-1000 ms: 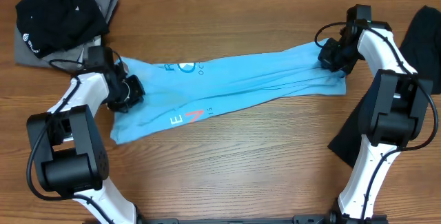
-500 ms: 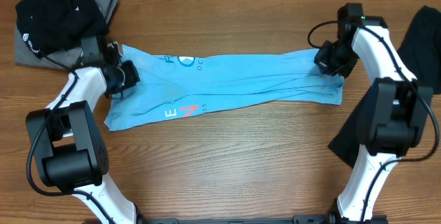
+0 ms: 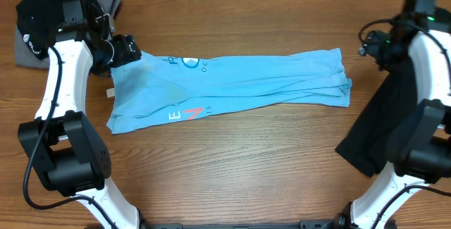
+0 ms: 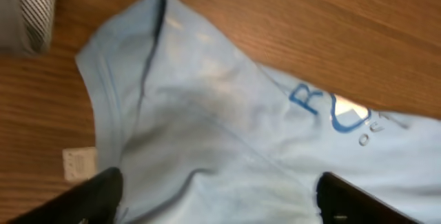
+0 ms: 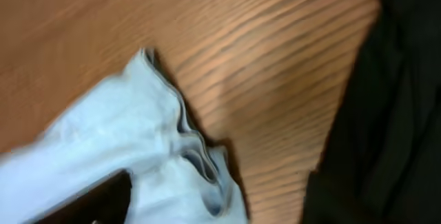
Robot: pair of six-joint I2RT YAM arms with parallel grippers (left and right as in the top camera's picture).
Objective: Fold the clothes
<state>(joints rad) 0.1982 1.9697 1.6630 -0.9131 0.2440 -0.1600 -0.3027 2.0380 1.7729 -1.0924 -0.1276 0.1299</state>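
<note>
Okay, left gripper (image 3: 127, 48) is spread wide w/ nothing in it. On the left wrist cam both fingers (image 4: 103, 191) sit at the bottom corners, and the sky-blue T-shirt (image 4: 207, 127) lies flat under and ahead of them. From overhead the shirt (image 3: 232, 81) is a long folded band on the table (image 3: 246, 172). One end is right beside the left gripper, and the rest runs away from it toward the right arm.

Right gripper (image 3: 373, 46) hangs off the shirt's far end, clearly apart from it. The right wrist cam shows one finger (image 5: 96, 196) low at the left. Its partner is lost against dark cloth, but only shirt and bare table show in the middle, so that gripper is open too and empty. The layered shirt corner (image 5: 117, 134) is below it, and the black garment (image 5: 372, 114) is on the other side.

Overhead only:
- the white E and red mark (image 3: 187, 115)
- the black garment's (image 3: 373, 134) full length under the right arm
- a black-on-grey pile (image 3: 42, 17) behind the left gripper

Left wrist only:
- stripes on the grey cloth (image 4: 31, 10)
- a small white tag (image 4: 79, 164) beside the shirt's edge, close up
</note>
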